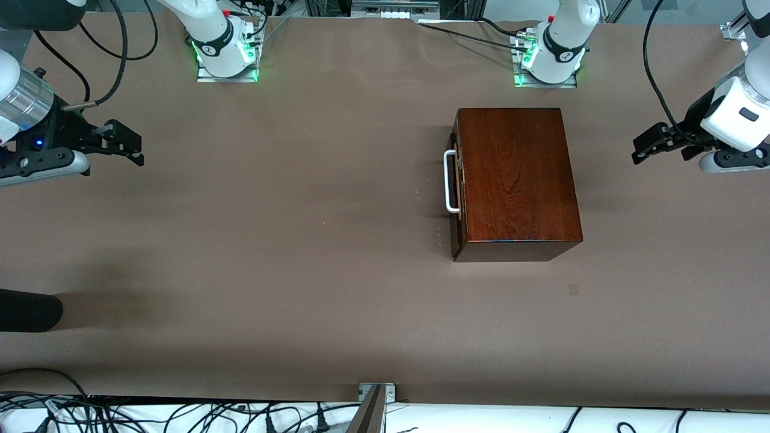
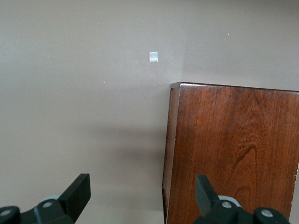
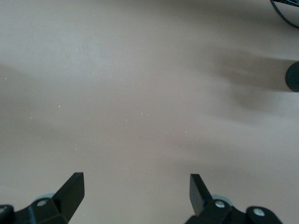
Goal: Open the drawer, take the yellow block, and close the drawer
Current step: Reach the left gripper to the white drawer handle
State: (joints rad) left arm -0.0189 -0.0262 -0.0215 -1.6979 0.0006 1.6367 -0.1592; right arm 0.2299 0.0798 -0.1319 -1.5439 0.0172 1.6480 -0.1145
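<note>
The dark reddish-brown wooden box stands on the table toward the left arm's end. Its drawer is shut, with the white U-shaped handle on the side that faces the right arm's end. The yellow block is hidden. My left gripper is open and empty, up in the air at the left arm's end of the table. In the left wrist view a corner of the box shows between my open gripper. My right gripper is open and empty over bare table at the right arm's end; it also shows in the right wrist view.
The brown table is bare around the box. A black rounded object juts in at the right arm's end, nearer the front camera. A small pale mark lies on the table near the box. Cables run along the table's near edge.
</note>
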